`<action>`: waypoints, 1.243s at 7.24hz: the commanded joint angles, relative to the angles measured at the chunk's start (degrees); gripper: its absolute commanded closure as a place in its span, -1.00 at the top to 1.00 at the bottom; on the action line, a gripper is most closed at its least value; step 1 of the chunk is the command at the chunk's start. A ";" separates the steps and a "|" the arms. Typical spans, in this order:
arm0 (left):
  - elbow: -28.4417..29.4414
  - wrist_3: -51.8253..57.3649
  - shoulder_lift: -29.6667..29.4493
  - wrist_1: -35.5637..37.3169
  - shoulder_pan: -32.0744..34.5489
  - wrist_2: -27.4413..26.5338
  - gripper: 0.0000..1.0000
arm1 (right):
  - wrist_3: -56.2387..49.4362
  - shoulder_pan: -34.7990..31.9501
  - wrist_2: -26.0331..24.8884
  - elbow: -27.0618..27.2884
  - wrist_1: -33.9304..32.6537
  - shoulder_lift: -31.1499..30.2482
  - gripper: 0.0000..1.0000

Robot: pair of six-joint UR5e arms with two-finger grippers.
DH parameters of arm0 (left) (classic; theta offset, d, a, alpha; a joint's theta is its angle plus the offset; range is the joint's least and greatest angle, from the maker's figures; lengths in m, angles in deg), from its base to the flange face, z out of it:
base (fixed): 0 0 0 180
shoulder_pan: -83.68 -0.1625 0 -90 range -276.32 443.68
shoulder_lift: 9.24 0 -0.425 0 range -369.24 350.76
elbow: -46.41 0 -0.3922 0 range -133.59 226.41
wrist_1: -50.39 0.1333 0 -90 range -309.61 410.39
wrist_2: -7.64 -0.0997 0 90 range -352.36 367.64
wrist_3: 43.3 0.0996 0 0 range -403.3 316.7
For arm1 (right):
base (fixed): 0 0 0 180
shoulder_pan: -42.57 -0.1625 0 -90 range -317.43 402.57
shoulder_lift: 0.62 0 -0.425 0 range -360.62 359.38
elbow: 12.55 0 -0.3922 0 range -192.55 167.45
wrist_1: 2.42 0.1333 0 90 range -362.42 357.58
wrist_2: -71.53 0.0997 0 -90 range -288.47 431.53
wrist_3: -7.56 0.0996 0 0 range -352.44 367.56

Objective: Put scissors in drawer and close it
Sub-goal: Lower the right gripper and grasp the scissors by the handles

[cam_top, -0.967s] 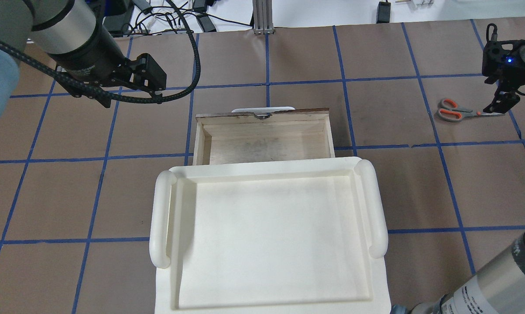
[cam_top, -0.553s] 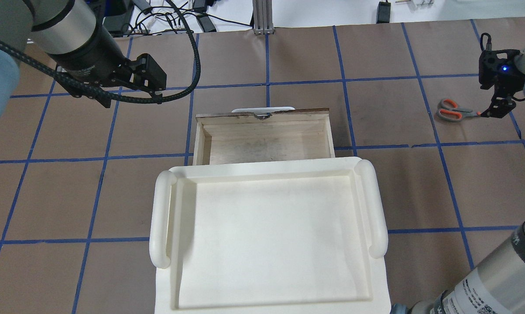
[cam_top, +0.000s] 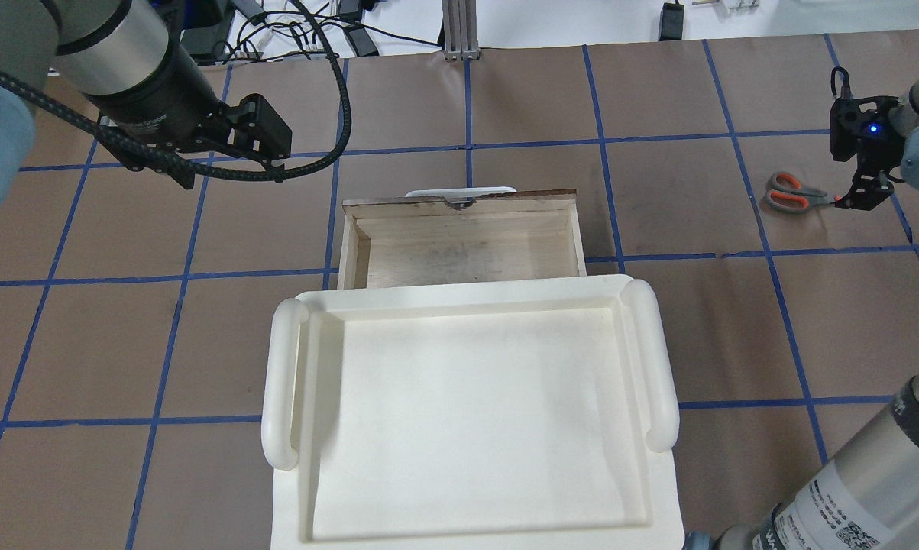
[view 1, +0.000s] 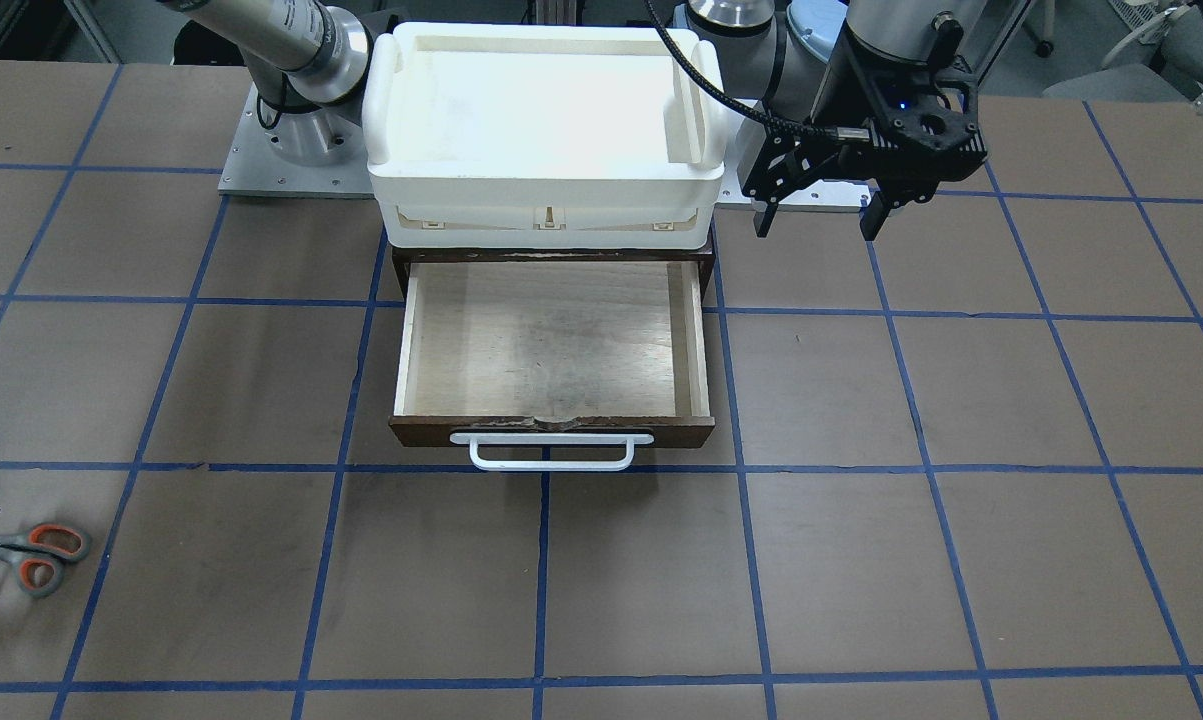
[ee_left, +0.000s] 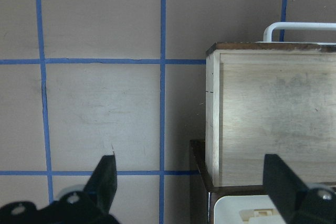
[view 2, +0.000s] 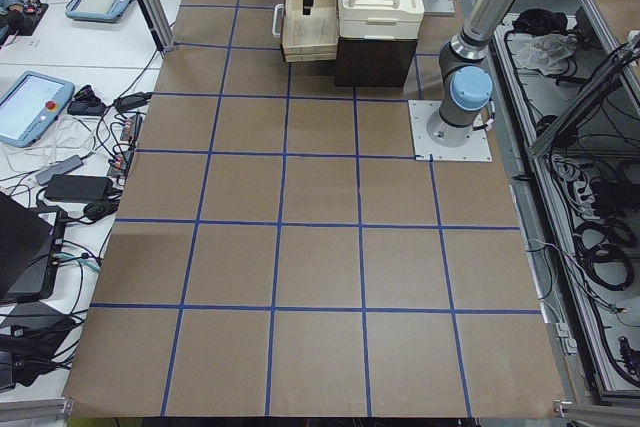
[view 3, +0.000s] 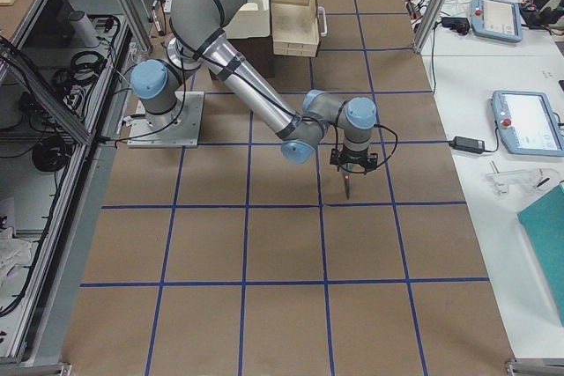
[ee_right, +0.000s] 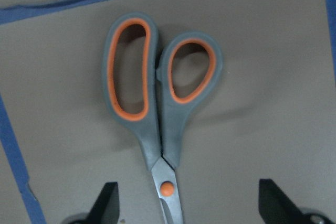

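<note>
The scissors (cam_top: 794,195), grey handles lined orange, lie flat on the table at the far right. They also show in the front view (view 1: 29,556) and close up in the right wrist view (ee_right: 157,103). My right gripper (ee_right: 189,205) is open and low over them, one finger on each side of the blades near the pivot; it also shows in the overhead view (cam_top: 859,200). The wooden drawer (cam_top: 463,248) is pulled open and empty, its white handle (view 1: 551,452) facing away from me. My left gripper (view 1: 819,218) is open and empty, hovering left of the drawer.
A white plastic tray (cam_top: 282,367) sits on top of the cabinet above the drawer. The brown table has a blue tape grid. Cables and devices lie beyond the table's far edge (cam_top: 306,30).
My right wrist has moved down a little, with its fingertips staying at the scissors' blades. The scissors, the drawer and the left arm have not moved.
</note>
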State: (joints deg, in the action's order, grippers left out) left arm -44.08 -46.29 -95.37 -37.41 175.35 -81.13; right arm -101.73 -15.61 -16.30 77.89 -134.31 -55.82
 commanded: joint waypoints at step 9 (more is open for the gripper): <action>0.06 0.00 0.00 0.00 0.00 0.00 1.00 | -1.89 -0.18 -0.15 0.09 0.40 1.22 0.51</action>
State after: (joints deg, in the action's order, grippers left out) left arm -44.03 -46.29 -95.37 -37.41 175.35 -81.12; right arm -103.41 -15.76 -16.45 77.97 -134.01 -54.82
